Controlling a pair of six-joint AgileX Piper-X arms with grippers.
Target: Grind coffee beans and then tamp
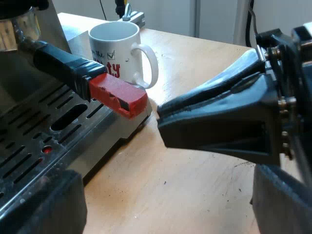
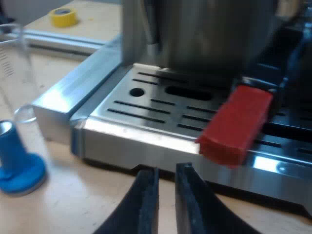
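Left claw (image 1: 165, 195) noted nearest: its fingers (image 1: 44, 204) stand wide apart over the table (image 1: 195, 180) with nothing between them, one of them at the tray (image 1: 44, 131) of the machine (image 2: 195, 34). Holder (image 1: 68, 66) found locked into the machine's front; its dark handle runs out over the slotted steel tray, and the red end (image 1: 117, 95) overhangs the tray's front edge. Right claw (image 2: 166, 169) sits low over the table, pointed at the tray's front edge just beneath the red end, near it but not touching. Its two fingers are drawn together with only a thin slit between them, and they grip nothing. Mug (image 1: 119, 51), white with printing on its side, stands upright on the table just beyond the red end, close beside a corner of the tray, handle turned away from the machine. Tamper (image 2: 17, 165), blue, stands on its wide end on the table near a front corner of the tray, apart from it. Glass (image 2: 14, 68), clear with graduation marks, stands upright just behind the tamper; whether the two touch cannot be told. Yellow tape roll (image 2: 63, 17) lies on a farther surface, well apart from the rest
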